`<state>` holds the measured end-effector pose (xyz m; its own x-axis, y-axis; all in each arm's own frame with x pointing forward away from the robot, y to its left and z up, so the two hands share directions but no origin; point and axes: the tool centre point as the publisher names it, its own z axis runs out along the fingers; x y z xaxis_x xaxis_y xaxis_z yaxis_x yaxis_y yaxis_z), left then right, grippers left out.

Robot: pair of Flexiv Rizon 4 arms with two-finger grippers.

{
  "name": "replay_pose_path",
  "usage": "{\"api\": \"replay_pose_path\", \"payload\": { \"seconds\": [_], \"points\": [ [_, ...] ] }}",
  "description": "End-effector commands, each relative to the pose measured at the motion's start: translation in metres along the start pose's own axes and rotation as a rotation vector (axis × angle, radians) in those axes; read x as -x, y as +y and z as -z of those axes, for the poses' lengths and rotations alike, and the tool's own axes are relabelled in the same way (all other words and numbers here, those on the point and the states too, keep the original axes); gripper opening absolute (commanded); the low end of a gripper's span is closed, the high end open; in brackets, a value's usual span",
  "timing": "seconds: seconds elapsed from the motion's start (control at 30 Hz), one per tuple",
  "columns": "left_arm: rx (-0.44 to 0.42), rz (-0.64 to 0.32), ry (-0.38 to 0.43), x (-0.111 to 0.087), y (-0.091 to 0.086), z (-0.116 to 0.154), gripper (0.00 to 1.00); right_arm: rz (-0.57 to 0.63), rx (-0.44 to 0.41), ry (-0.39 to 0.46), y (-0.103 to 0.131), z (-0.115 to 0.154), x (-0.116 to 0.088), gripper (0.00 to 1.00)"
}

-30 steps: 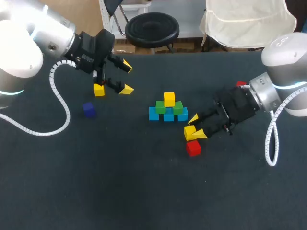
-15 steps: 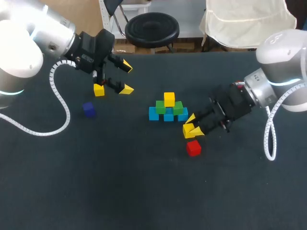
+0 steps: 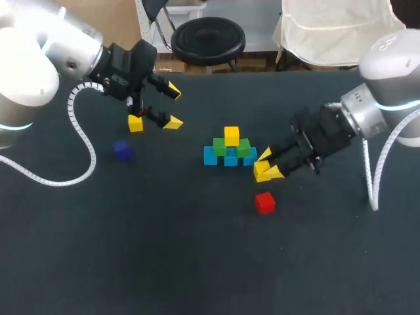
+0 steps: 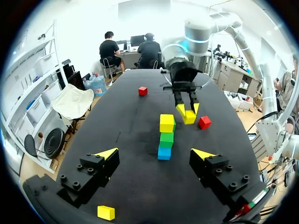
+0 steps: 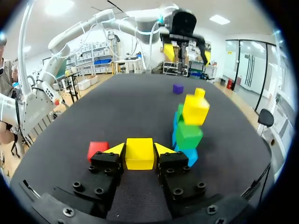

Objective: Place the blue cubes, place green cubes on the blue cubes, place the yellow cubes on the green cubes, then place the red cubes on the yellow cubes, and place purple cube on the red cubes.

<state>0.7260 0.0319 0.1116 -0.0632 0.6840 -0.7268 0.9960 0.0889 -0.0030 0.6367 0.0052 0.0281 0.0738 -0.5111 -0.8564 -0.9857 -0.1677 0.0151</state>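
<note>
The right gripper [image 3: 268, 165] stayed closed on a yellow cube [image 3: 260, 172] and had carried it away from the red cube [image 3: 264, 203] to just beside the stack [image 3: 230, 152]. Setting it on the greens seemed next. The left gripper [image 3: 173, 106] hung open and empty.

The right arm's two-fingered gripper [image 3: 268, 165], clamped on a small yellow cube [image 3: 260, 171], travels away from the loose red cube [image 3: 265, 203] on the dark table and draws in toward the pyramid of blue, green and yellow cubes [image 3: 230, 149]. The gap between the held cube and the red cube widens, and the held cube now sits just beside the pyramid's right-hand blue cube [image 3: 250, 158]. The arm's grey wrist section [image 3: 359, 116] swings slightly inward, then back out and farther from the camera.
</note>
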Motion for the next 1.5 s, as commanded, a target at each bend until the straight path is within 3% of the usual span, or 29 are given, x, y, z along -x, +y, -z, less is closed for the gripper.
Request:
{"api": "replay_pose_path", "payload": {
  "seconds": [0.03, 0.3, 0.53, 1.0, 1.07, 1.5],
  "points": [
    [-0.002, 0.0, 0.002, 0.0, 0.001, 0.0, 1.0, 0.008, -0.07, 0.014, 0.02, 0.027, 0.025, 0.0],
    [-0.002, 0.0, 0.002, 0.0, 0.001, 0.0, 1.0, 0.026, -0.133, 0.034, 0.004, 0.049, 0.064, 0.0],
    [-0.002, 0.0, 0.002, 0.0, 0.001, 0.0, 1.0, 0.043, -0.103, 0.053, -0.022, 0.047, 0.09, 0.0],
    [-0.002, 0.0, 0.002, 0.0, 0.001, 0.0, 1.0, 0.043, -0.103, 0.053, -0.022, 0.047, 0.09, 0.0],
    [-0.002, 0.0, 0.002, 0.0, 0.001, 0.0, 1.0, 0.038, -0.114, 0.021, -0.03, 0.048, 0.081, 0.0],
    [-0.002, 0.0, 0.002, 0.0, 0.001, 0.0, 1.0, -0.005, -0.125, 0.018, -0.031, 0.028, 0.075, 0.0]
  ]
}}
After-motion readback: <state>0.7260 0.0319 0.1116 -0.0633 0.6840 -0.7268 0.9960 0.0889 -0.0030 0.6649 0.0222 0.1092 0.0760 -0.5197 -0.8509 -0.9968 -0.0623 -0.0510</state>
